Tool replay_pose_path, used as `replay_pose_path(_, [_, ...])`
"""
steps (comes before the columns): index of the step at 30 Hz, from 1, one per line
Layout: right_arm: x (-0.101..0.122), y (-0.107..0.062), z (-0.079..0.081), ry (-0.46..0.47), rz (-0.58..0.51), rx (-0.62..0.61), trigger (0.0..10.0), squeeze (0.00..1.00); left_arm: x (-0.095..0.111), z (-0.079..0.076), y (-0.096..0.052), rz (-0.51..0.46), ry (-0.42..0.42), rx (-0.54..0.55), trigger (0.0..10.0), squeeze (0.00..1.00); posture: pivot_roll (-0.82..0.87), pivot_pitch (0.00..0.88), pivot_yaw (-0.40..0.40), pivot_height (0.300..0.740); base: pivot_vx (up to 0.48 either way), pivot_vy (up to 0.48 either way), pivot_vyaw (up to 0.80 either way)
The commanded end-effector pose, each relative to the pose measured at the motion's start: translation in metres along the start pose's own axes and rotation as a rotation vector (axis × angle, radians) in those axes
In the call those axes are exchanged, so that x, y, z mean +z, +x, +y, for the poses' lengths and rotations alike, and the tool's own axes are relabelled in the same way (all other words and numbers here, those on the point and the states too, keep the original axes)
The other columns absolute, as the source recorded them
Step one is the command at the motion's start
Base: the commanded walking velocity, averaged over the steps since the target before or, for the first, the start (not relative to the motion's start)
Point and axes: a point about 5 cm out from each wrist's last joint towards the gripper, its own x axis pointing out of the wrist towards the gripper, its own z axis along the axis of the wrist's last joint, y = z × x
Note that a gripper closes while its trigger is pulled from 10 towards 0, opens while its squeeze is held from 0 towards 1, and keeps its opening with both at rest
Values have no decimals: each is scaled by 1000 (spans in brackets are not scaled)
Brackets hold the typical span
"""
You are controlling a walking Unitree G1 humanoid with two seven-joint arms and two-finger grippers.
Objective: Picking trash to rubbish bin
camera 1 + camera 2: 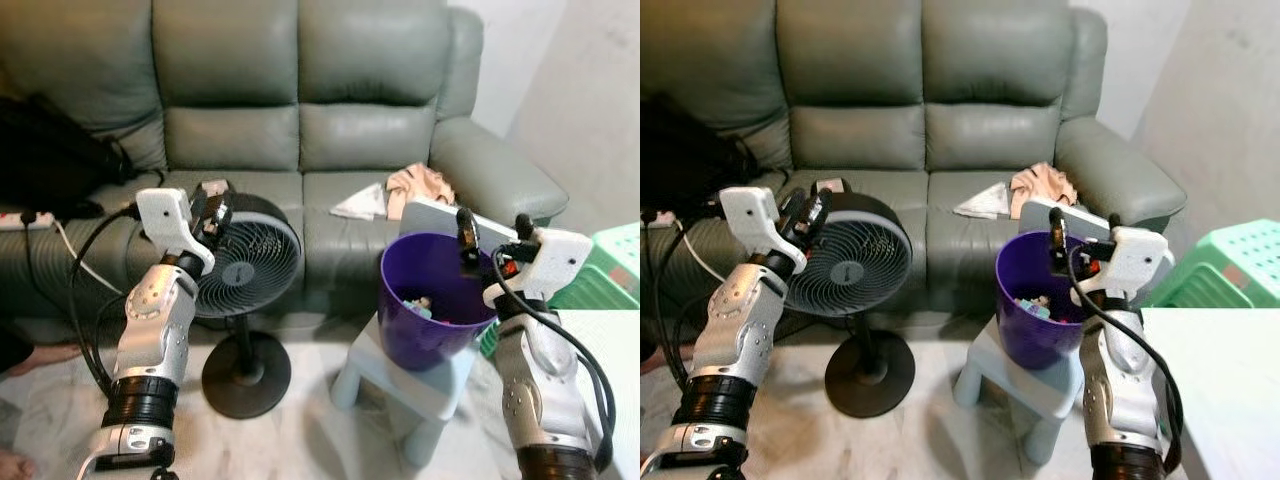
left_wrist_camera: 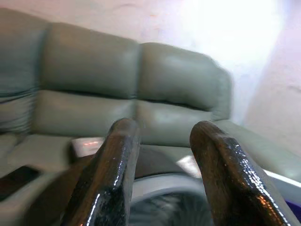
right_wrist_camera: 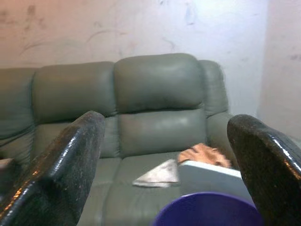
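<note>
A purple rubbish bin is seen standing on a small pale blue stool at about 4 o'clock in the head views, in front of a grey-green leather sofa. Several small pieces of trash are seen lying inside the bin. The right tool is held raised at the bin's 3 o'clock rim, just above it; its two black fingers are spread wide apart and nothing is held between them. The left tool is raised at 9 o'clock, in front of the upper edge of a black pedestal fan that stands on the floor. Its fingers are parted with an empty gap between them.

On the sofa seat at about 11 o'clock from the bin, a crumpled white paper and a peach-coloured cloth are seen lying, with a flat grey panel just behind the bin. A green plastic stool is placed at 3 o'clock, and a white power strip lies on the sofa at 9 o'clock.
</note>
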Motion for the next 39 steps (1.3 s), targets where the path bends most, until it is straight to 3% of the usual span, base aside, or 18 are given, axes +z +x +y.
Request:
replay_pose_path(1, [2,1,1,-3,-3,6,10000,0,-2,2,0,10,5,14,10000,0,-33,48,-35,740,0,0,0])
replay_pose_path(8, [1,2,-1,-11,22,0,10000,0,-3,1,0,12,3,15,10000,0,-35,51,-35,740,0,0,0])
replay_pose_path(35, [-2,2,0,-26,46,-4,10000,0,-4,-6,1,9,-8,-13,10000,0,-44,59,-30,740,0,0,-743])
replay_pose_path(39, [-2,1,1,-26,46,-2,10000,0,-4,-7,2,15,-14,-18,10000,0,-45,57,-30,740,0,396,-734])
